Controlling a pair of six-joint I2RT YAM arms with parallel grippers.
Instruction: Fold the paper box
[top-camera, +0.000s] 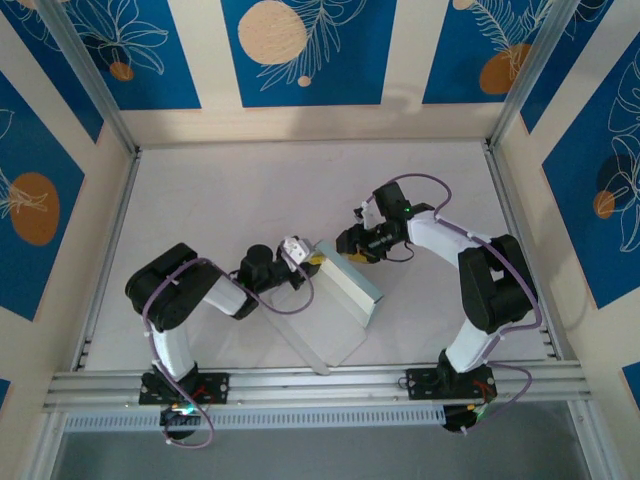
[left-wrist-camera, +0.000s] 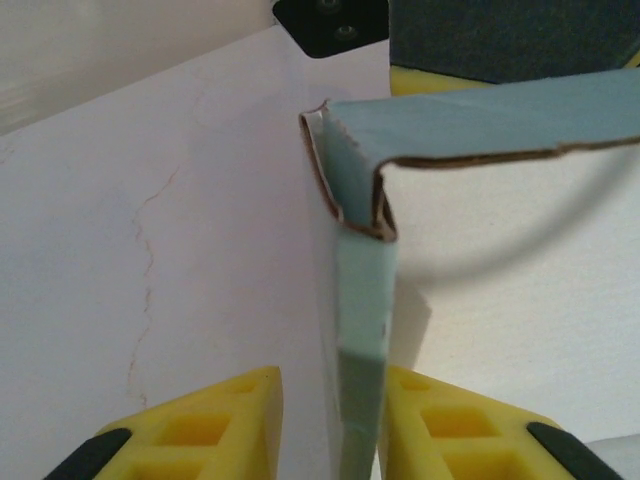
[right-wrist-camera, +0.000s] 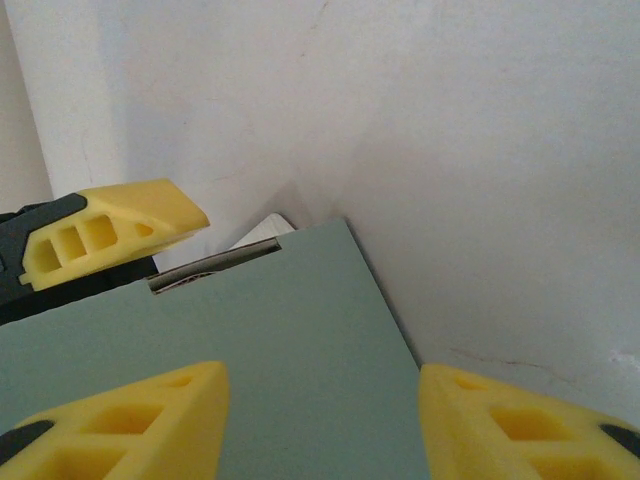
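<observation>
Half-folded paper box (top-camera: 348, 283) at centre of surface (top-camera: 230, 190). Thin card, likely light, springy, easily creased; hold near fold lines. Left tool (left-wrist-camera: 330, 400) apart, straddling upright flap (left-wrist-camera: 360, 300). Right tool (right-wrist-camera: 320, 400) apart over green panel (right-wrist-camera: 250, 330).

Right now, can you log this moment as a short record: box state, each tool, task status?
paper box: partly folded; mint-green panel raised, white part flat on the table
left tool: open, astride an upright green wall of the box; wall lies against one finger, gap at the other
right tool: open, over the green panel's face; no grip evident
task status: fold not finished
</observation>
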